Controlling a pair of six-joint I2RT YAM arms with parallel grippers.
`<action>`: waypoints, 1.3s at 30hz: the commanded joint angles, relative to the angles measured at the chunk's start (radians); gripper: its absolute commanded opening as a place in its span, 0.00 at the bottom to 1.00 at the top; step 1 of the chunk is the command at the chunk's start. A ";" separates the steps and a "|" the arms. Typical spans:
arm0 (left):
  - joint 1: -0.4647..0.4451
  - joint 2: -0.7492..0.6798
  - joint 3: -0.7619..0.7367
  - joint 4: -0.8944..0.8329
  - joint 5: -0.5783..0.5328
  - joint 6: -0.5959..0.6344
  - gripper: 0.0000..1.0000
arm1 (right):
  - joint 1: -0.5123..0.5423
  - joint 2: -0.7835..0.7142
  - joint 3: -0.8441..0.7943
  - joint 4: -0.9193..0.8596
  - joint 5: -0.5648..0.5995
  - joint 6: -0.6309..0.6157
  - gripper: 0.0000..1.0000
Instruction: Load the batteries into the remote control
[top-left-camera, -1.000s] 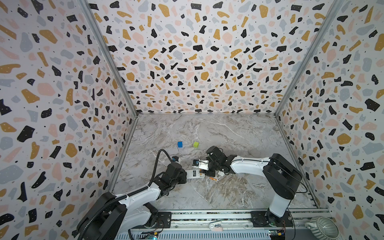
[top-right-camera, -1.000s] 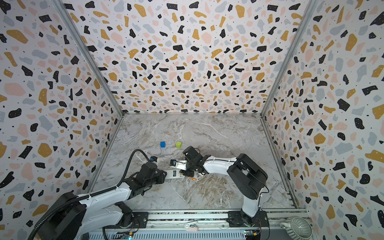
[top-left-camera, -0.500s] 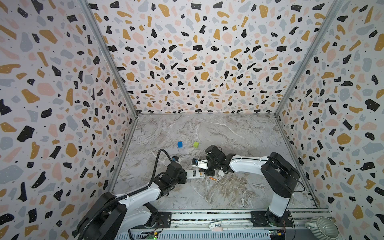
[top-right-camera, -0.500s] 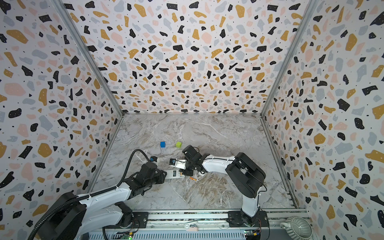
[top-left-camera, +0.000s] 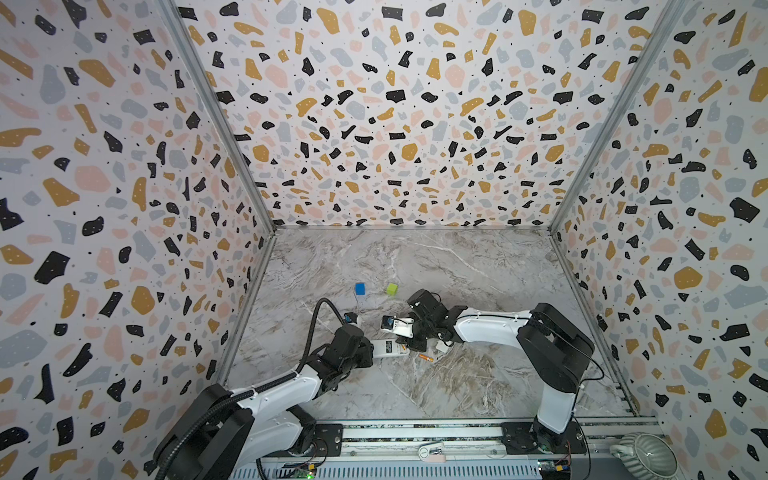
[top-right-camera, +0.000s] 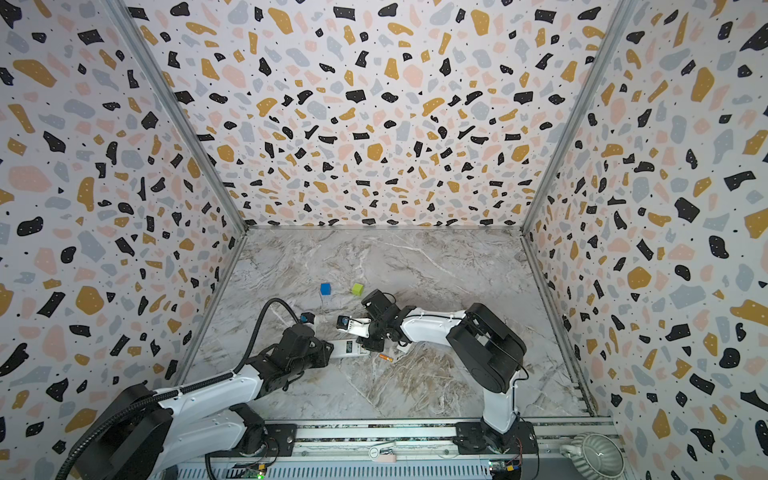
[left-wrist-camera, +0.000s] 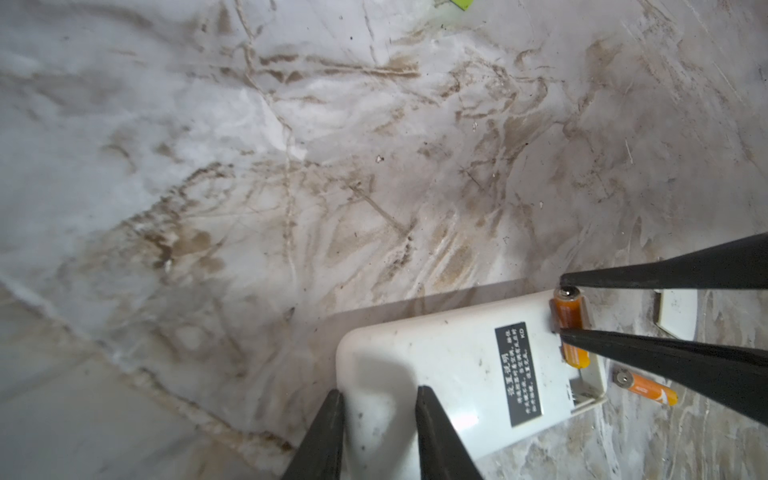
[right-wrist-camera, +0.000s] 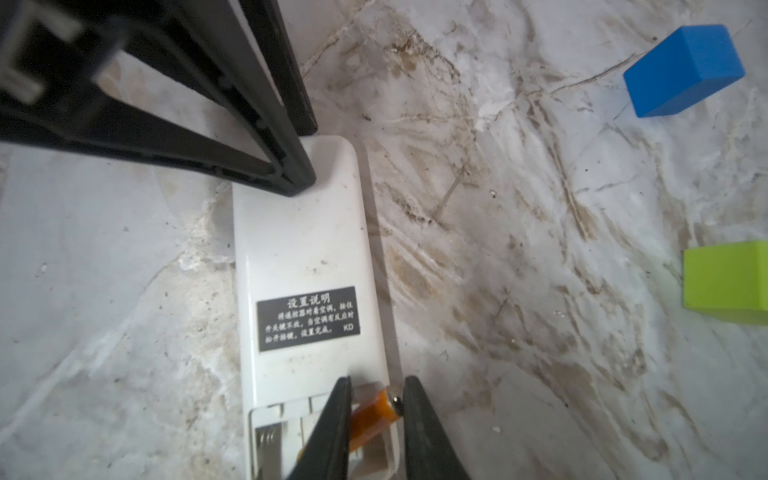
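Orange cylindrical battery (right-wrist-camera: 372, 415) tilted in open right-end compartment (right-wrist-camera: 278, 436) of oblong white plastic remote (right-wrist-camera: 299, 249), between fingers of right gripper (right-wrist-camera: 378, 380).

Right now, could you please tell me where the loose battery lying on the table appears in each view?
Top view: loose battery just right of the remote control.
Top view: same place.
Left wrist: beside the remote's open battery bay.
Right wrist: not in it.
Landmark: the remote's black label.
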 joint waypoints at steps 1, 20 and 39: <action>-0.001 0.011 -0.030 -0.052 0.007 0.015 0.31 | -0.008 0.003 0.020 -0.060 0.045 0.037 0.24; -0.001 0.007 -0.032 -0.052 0.007 0.015 0.31 | -0.014 0.048 0.078 -0.150 0.083 0.218 0.18; -0.001 0.005 -0.034 -0.050 0.007 0.015 0.31 | -0.011 -0.011 0.074 -0.098 0.076 0.289 0.37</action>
